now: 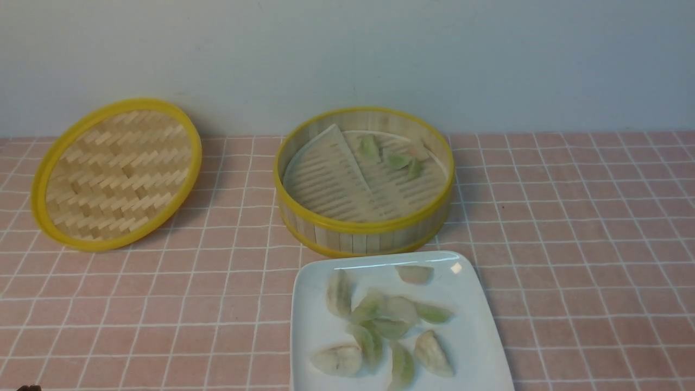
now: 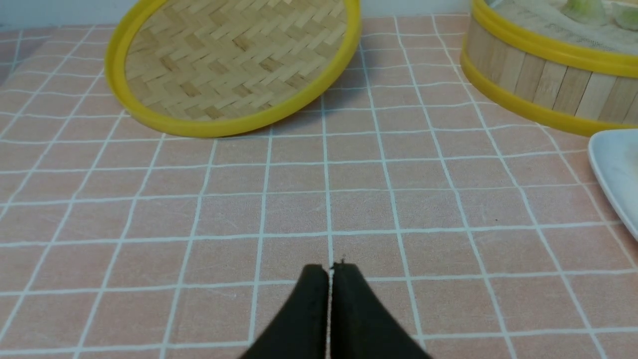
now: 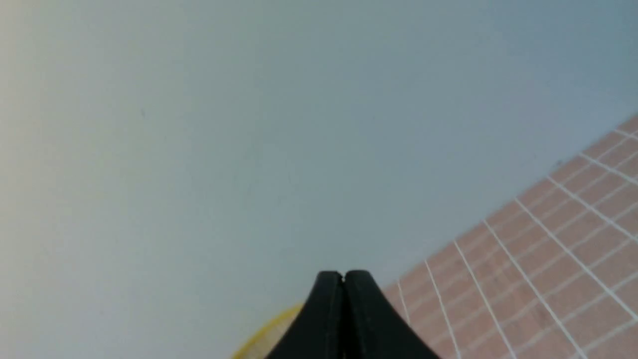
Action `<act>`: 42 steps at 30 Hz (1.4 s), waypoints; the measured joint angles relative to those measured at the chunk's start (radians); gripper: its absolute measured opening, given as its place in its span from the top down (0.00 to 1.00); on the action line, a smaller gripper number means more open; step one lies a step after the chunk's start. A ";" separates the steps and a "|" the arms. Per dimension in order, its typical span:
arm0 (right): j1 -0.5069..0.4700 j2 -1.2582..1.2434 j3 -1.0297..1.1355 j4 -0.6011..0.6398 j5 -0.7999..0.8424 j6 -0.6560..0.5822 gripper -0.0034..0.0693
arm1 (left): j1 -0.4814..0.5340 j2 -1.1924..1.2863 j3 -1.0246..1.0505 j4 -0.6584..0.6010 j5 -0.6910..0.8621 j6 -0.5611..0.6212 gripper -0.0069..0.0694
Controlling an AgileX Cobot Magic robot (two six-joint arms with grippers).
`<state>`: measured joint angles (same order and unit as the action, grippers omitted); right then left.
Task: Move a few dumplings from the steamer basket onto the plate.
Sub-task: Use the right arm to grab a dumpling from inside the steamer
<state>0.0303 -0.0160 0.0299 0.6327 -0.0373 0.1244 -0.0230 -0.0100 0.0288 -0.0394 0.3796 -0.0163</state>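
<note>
Pink tablecloth with a white grid, backed by a plain pale blue-grey wall.

1. Round bamboo-slat steamer basket with yellow rims: centre of the cloth. Its pale ribbed liner is folded up over the left half. Three or four pale green crescent dumplings lie at the far right inside.
2. Glossy white squarish plate: just in front of the basket, carrying about nine heaped dumplings.
3. Flat woven yellow-rimmed lid: well to the left, tilted, clear of any path.
4. Left gripper: black fingers pressed together on nothing, low over bare cloth near the lid.
5. Right gripper: likewise closed and empty, pointed at the wall.

Status, as judged: the transfer looks unfinished and the right arm is on the move. A further pick would need spread jaws, a descent over the basket's tall rim, and a soft pinch. The raised liner fold and the crowded plate are the hindrances.
</note>
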 joint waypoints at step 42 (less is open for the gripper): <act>0.358 1.961 -1.953 -0.478 1.274 -0.124 0.96 | 0.000 0.000 0.000 0.000 0.000 0.000 0.92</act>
<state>0.3883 1.9454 -1.9234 0.1542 1.2369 0.0000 -0.0228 -0.0100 0.0288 -0.0394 0.3796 -0.0163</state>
